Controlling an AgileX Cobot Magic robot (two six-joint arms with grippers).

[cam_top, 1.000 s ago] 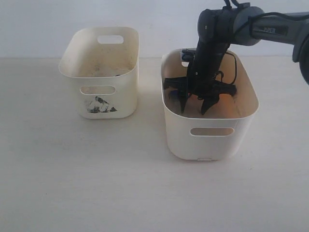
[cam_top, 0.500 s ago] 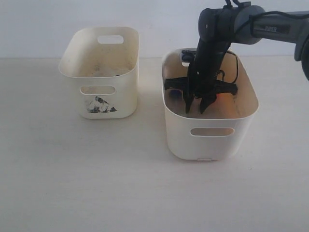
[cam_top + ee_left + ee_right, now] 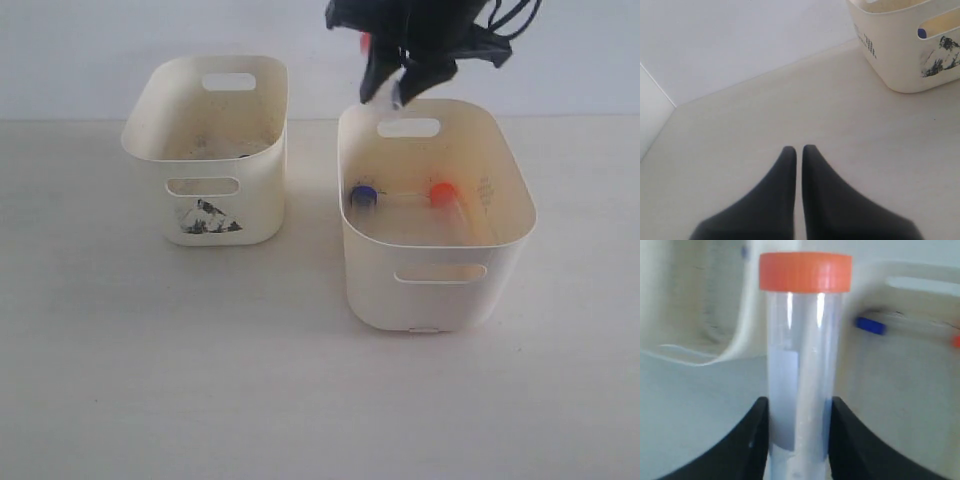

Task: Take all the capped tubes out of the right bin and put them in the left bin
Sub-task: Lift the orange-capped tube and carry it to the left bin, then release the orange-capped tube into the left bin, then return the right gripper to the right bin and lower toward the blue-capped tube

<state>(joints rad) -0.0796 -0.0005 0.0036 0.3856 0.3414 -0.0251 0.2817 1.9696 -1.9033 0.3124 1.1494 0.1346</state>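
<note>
Over the pale table (image 3: 200,380), only my right wrist camera clearly showed the black right gripper (image 3: 799,402) clamping a clear orange-capped plastic tube (image 3: 800,340); the left gripper (image 3: 799,150) had its fingers together, empty.

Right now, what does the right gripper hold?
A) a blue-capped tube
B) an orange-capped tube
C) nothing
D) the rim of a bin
B: in the right wrist view the right gripper has its two fingers pressed against either side of a clear orange-capped tube.

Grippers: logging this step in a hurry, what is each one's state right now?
Left gripper: shut, holding nothing.
Right gripper: shut on the orange-capped tube.
</note>
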